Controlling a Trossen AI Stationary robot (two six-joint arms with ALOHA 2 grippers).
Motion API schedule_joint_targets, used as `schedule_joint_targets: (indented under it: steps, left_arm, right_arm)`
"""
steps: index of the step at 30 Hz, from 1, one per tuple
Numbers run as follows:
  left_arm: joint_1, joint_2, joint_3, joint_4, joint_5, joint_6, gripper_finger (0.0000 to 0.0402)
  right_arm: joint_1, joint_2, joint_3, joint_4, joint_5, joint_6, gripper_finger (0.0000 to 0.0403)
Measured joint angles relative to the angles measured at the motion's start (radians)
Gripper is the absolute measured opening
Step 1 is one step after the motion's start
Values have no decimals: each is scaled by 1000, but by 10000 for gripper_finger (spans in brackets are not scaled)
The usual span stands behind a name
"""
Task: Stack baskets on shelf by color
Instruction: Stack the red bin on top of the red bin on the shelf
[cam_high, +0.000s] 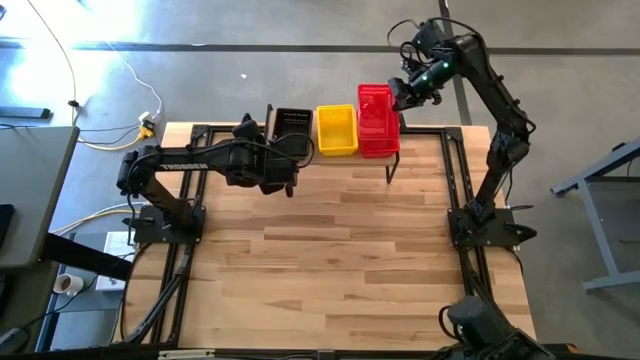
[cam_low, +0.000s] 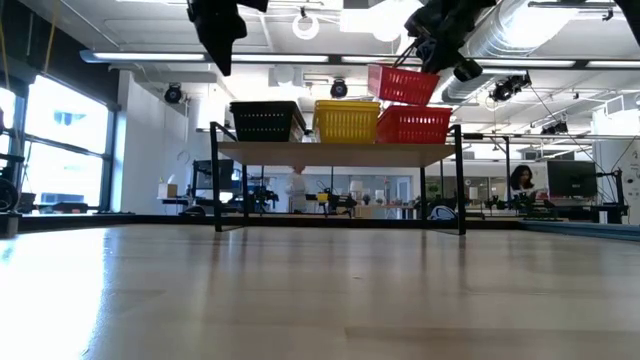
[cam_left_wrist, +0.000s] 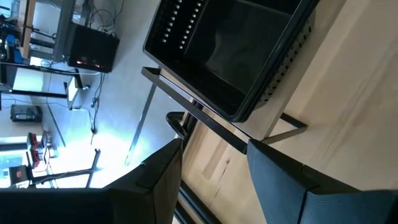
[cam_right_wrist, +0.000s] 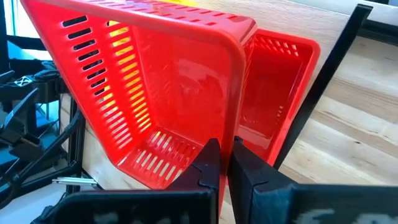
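Note:
On the shelf (cam_low: 340, 152), three groups of baskets stand side by side on their bases: black (cam_high: 292, 125), yellow (cam_high: 337, 131) and red (cam_high: 378, 132). My right gripper (cam_high: 403, 95) is shut on another red basket (cam_low: 403, 84). It holds this basket tilted in the air just above the red one on the shelf (cam_low: 413, 125). My left gripper (cam_left_wrist: 214, 168) is open and hovers over the table in front of the black basket (cam_left_wrist: 230, 50), touching nothing. My right gripper pinches the raised red basket by one wall just below its rim (cam_right_wrist: 227, 127), with one finger inside the basket and one outside. The basket is lifted clear and tilted. It hangs above the open red basket on the shelf (cam_right_wrist: 280, 93).
A black shelf leg (cam_right_wrist: 323, 81) stands close beside the red baskets. The shelf sits at the table's far edge. The wooden tabletop (cam_high: 340, 260) lies between the two arm bases. Beyond the table the room holds desks, cables and a person (cam_low: 520, 180) far behind.

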Motion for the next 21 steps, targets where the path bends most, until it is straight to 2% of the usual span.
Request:
schedule_joint_targets:
  steps: [6,11,15,21]
  left_arm:
    - [0,0,0,0,1,0,170]
    - [0,0,0,0,1,0,170]
    - [0,0,0,0,3,0,170]
    - [0,0,0,0,3,0,170]
  right_arm:
    - [42,-28,-1,0,6,15,0]
    - [128,-60,-1,0,136,77,0]
    - [181,-78,-1,-1,140,114,0]
    - [169,-76,-1,0,175,163,0]
